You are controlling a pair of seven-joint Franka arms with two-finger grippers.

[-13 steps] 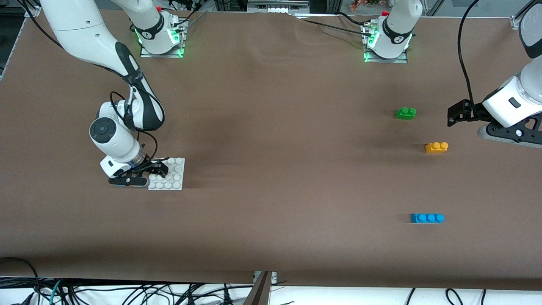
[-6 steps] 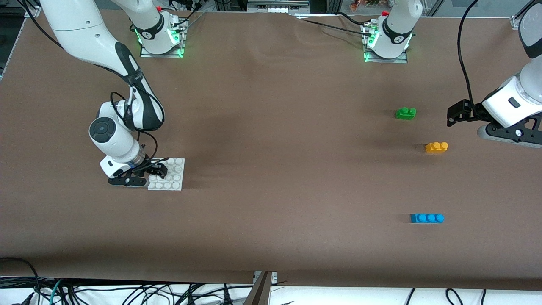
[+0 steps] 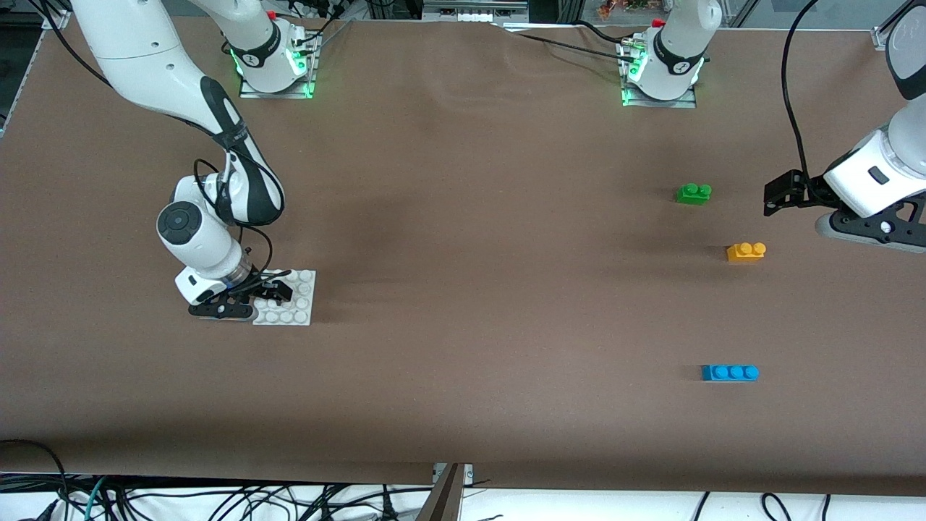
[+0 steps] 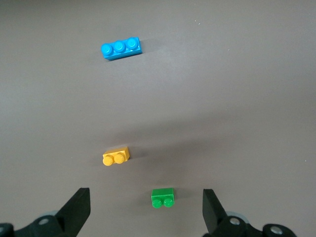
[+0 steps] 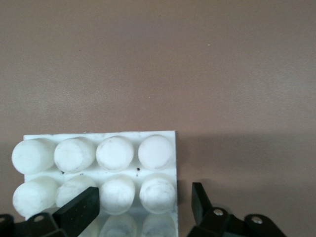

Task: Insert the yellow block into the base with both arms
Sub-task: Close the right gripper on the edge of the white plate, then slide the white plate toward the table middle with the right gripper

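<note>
Two arms, two ends of the table: my right pincer (image 3: 269,291) straddled the base's edge while the yellow block (image 3: 746,251) lay untouched near my left.

The block sat on the table (image 3: 477,289) toward the left arm's end, its long axis running along the table's length, studs up. I held the left pincer (image 3: 775,195) in the air close by with its jaws wide apart and nothing between them; that arm was plainly the nearer. My right pincer was still open across one edge of the base, well apart from the block. A green brick (image 3: 694,193) lay just farther from the front camera than the block, a blue brick (image 3: 730,373) nearer. I judged the green one the likelier obstacle.
</note>
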